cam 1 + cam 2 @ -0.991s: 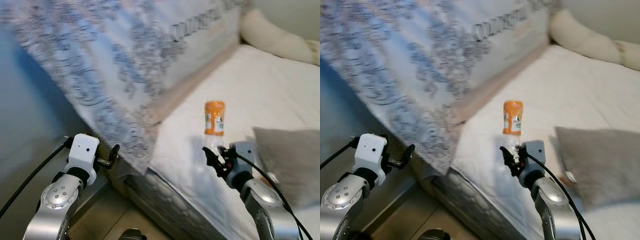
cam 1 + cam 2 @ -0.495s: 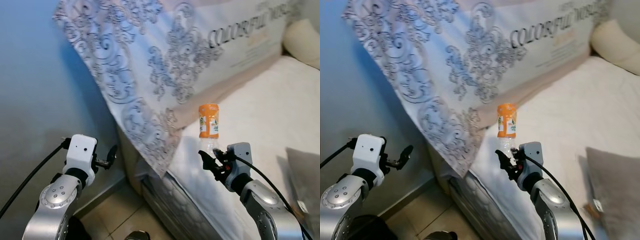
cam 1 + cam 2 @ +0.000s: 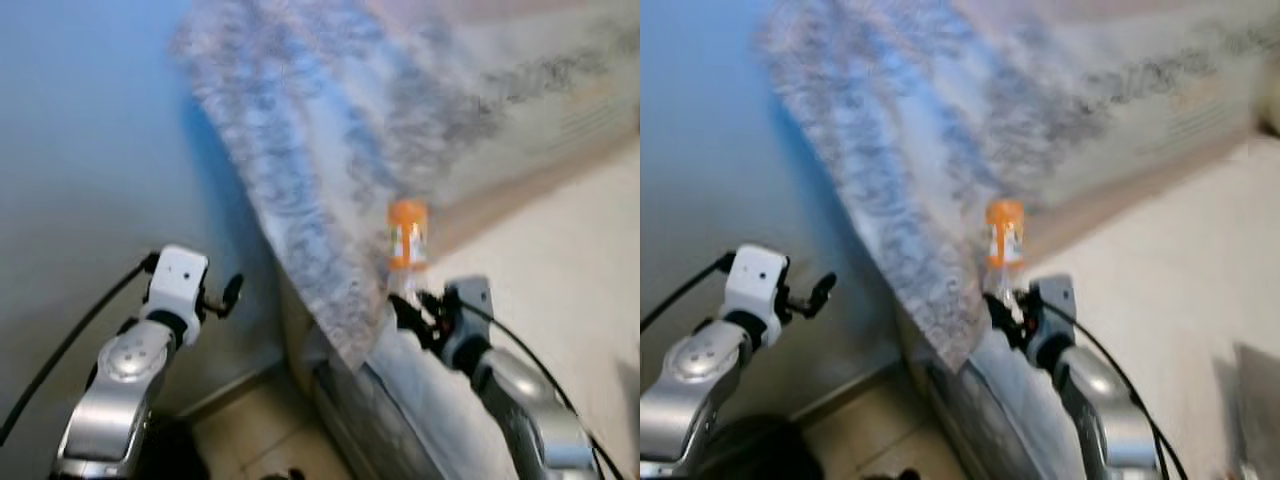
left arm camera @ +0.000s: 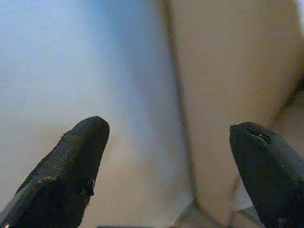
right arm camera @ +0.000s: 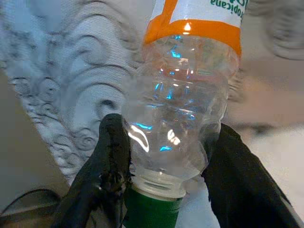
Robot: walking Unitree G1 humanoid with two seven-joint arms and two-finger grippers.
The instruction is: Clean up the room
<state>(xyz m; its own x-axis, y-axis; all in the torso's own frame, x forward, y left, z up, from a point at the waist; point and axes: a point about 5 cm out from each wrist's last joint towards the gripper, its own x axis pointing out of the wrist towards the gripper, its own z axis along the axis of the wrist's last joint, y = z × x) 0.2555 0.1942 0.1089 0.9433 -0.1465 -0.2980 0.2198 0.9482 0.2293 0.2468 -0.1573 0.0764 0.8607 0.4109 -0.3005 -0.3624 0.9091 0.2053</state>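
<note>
Patterned grey-white cover (image 3: 330,170) draped over bed corner; white mattress (image 3: 560,290); blue-grey wall (image 3: 90,150); tiled floor (image 3: 260,440).

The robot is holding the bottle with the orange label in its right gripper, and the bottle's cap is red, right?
Not quite. The right gripper does hold the bottle with the orange label, but its cap is green, not red. The right wrist view shows the green cap between the fingers.

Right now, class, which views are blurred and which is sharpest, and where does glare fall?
Both eye views are motion-blurred, smearing the patterned grey bedcover; right wrist view is sharpest, with blue-white glare on the clear plastic orange-labelled bottle between the black fingers; left wrist view is soft and hazy.
</note>
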